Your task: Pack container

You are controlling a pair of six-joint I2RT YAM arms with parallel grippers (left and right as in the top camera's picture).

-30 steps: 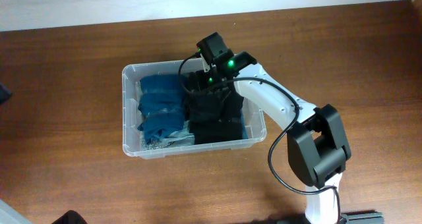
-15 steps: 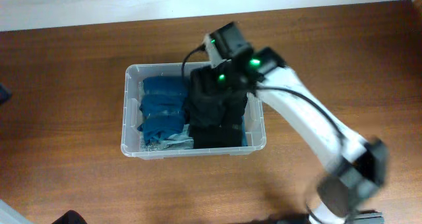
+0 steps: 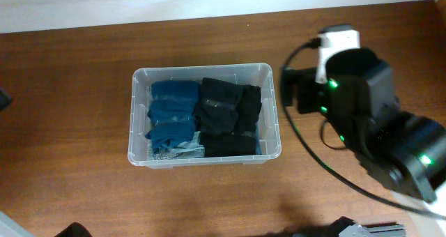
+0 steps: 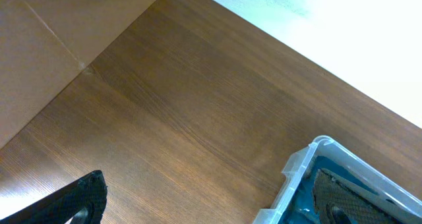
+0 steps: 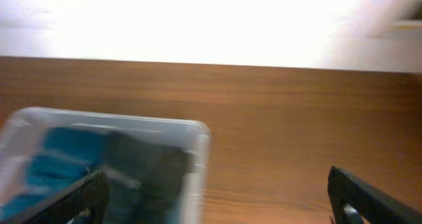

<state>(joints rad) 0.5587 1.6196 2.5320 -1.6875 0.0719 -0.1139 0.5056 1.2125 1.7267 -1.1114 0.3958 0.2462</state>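
The clear container (image 3: 132,118) stands mid-table. Inside it, folded blue clothes (image 3: 171,111) fill the left half and folded black clothes (image 3: 226,118) the right half. My right gripper (image 3: 291,90) hovers high, just right of the container, open and empty. In the right wrist view its fingers (image 5: 79,197) stand wide apart around the gripper (image 5: 224,204), with the container's corner (image 5: 198,128) blurred beneath. My left gripper (image 4: 211,207) is open with nothing in it, over bare wood beside a container corner (image 4: 297,168).
The wooden table (image 3: 83,63) runs to a white wall at the back. The bulky right arm (image 3: 376,125) and its black cable (image 3: 327,167) stand over the table's right side.
My right gripper opened, let go of the black clothes and rose out of the container to the right. The black clothes now lie flat inside. The left gripper stayed put.
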